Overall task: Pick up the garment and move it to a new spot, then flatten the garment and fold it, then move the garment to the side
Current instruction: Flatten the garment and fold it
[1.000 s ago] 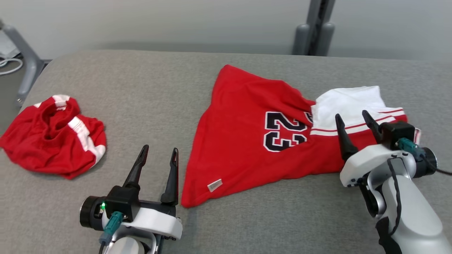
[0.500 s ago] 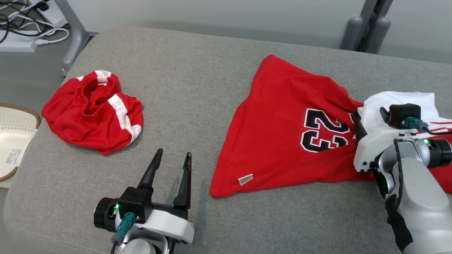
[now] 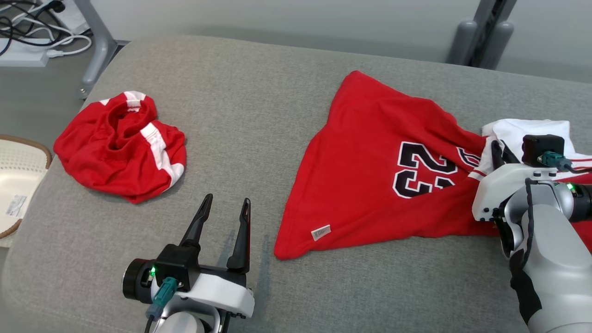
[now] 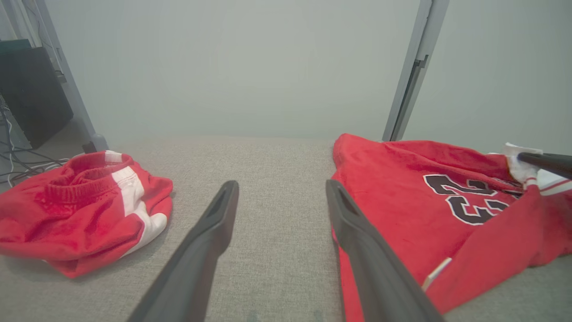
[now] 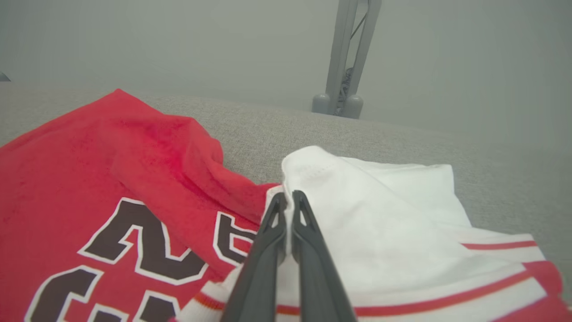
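The garment (image 3: 370, 185) is a red jersey with a black "23" and a white sleeve part (image 3: 527, 129), lying spread on the right half of the grey padded surface (image 3: 259, 106). My right gripper (image 3: 498, 155) is shut on the edge of that white part, and in the right wrist view the white cloth (image 5: 371, 214) is pinched between the tips of the gripper (image 5: 288, 197). My left gripper (image 3: 224, 206) stands open over bare grey surface, just left of the jersey's near corner (image 4: 424, 201), with nothing between its fingers (image 4: 281, 188).
A crumpled pair of red shorts with white stripes (image 3: 120, 145) lies at the left of the surface (image 4: 80, 201). Off the left edge stands a pale basket (image 3: 18, 185). Cables (image 3: 27, 41) and a metal leg (image 3: 99, 51) are at the back left, grey posts (image 3: 481, 37) at the back right.
The camera swung left early on. My right gripper moved forward onto the white part and shut on it, bunching the cloth slightly. The left gripper stayed open and shifted slightly left.
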Motion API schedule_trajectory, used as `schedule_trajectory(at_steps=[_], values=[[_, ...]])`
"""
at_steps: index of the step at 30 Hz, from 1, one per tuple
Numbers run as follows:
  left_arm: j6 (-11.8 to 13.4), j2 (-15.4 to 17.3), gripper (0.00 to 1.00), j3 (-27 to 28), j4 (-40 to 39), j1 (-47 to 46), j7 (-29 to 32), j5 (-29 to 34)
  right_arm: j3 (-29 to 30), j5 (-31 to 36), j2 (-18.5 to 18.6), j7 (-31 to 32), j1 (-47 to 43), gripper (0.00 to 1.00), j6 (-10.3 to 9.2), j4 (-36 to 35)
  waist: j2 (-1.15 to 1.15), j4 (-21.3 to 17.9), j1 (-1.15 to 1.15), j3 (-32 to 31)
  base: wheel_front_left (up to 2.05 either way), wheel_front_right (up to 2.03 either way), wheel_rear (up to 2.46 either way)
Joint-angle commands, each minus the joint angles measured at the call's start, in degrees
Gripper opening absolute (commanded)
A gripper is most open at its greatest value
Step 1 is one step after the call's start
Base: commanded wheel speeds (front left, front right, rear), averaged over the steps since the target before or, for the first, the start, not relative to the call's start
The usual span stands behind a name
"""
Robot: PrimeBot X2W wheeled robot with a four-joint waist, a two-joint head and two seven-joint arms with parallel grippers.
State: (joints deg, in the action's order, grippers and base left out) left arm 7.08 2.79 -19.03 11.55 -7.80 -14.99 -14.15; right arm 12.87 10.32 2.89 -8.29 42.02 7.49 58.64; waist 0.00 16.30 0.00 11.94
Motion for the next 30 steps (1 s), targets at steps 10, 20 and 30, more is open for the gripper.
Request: schedule_trajectory(at_steps=[10, 20, 30], values=[[-0.3, 0.2, 1.0, 2.8, 0.2, 0.4, -0.2, 1.1, -4.6, -16.0, 0.2, -6.7, -3.5, 0.0, 0.01, -1.6, 0.0, -7.5, 0.0, -2.9, 0.0, 0.0, 0.0], [-1.5, 0.2, 1.0, 6.0, 0.4, 1.2, -0.2, 2.5, -9.2, -35.3, 0.1, -7.0, -25.6, 0.0, 0.01, -23.3, 0.0, -17.0, 0.0, -3.3, 0.0, 0.0, 0.0], [-1.9, 0.2, 1.0, 6.4, 1.0, -0.1, -0.2, 2.8, -11.4, -41.5, 0.3, -6.7, -35.1, 1.0, 0.01, -23.2, 0.0, -20.1, 0.0, -2.9, 0.0, 0.0, 0.0]])
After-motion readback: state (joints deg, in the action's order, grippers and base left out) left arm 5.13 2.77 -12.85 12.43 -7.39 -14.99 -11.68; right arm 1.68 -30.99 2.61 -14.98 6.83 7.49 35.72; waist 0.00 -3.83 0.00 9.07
